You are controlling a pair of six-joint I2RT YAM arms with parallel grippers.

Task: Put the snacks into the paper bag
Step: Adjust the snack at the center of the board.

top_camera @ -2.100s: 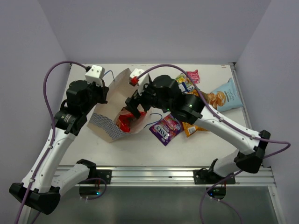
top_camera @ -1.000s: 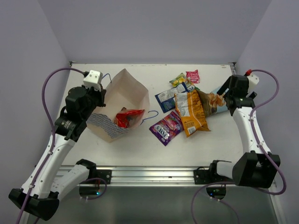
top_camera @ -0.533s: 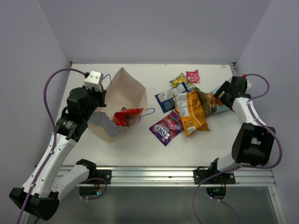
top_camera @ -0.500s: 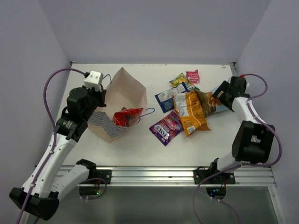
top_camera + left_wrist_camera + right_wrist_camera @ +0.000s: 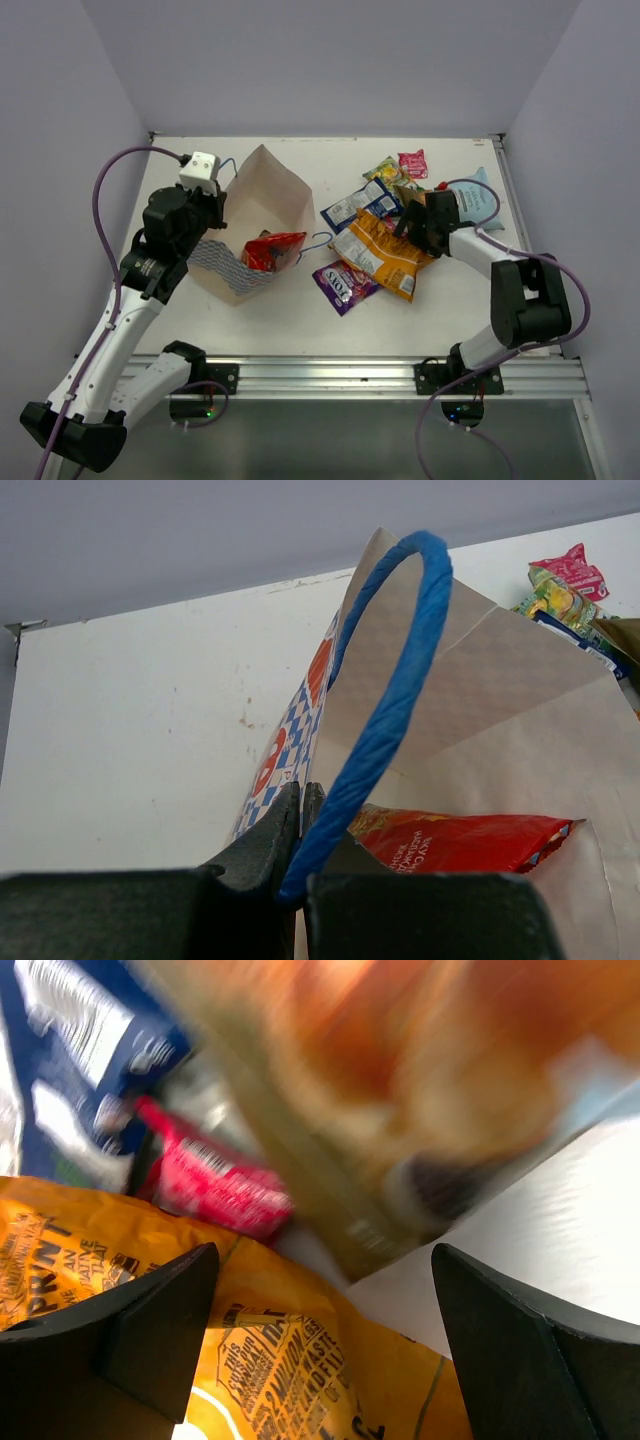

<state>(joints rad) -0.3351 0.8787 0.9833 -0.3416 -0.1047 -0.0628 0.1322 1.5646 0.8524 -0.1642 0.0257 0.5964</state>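
The paper bag (image 5: 262, 205) stands at the left, mouth open upward, with the red cookie bag (image 5: 272, 250) inside. My left gripper (image 5: 214, 206) is shut on the bag's rim; in the left wrist view the gripper (image 5: 298, 802) pinches the checkered wall beside the blue cord handle (image 5: 392, 690). My right gripper (image 5: 413, 218) is open, low over the top end of the orange chip bag (image 5: 378, 256). In the blurred right wrist view the gripper (image 5: 320, 1295) straddles the chip bag (image 5: 250, 1360). The purple pack (image 5: 340, 283) lies below the chip bag.
A dark-blue packet (image 5: 350, 207), a yellow-green pack (image 5: 384, 170) and a pink pack (image 5: 412, 163) lie behind the chip bag. The light-blue bag (image 5: 482, 190) lies at the right, partly under the right arm. The second blue handle (image 5: 318, 243) sticks out at the bag's mouth.
My right arm has swung left from the table's right edge onto the snack pile. The chip bag, purple pack and dark-blue packet have slid left toward the paper bag. The left arm has not moved.
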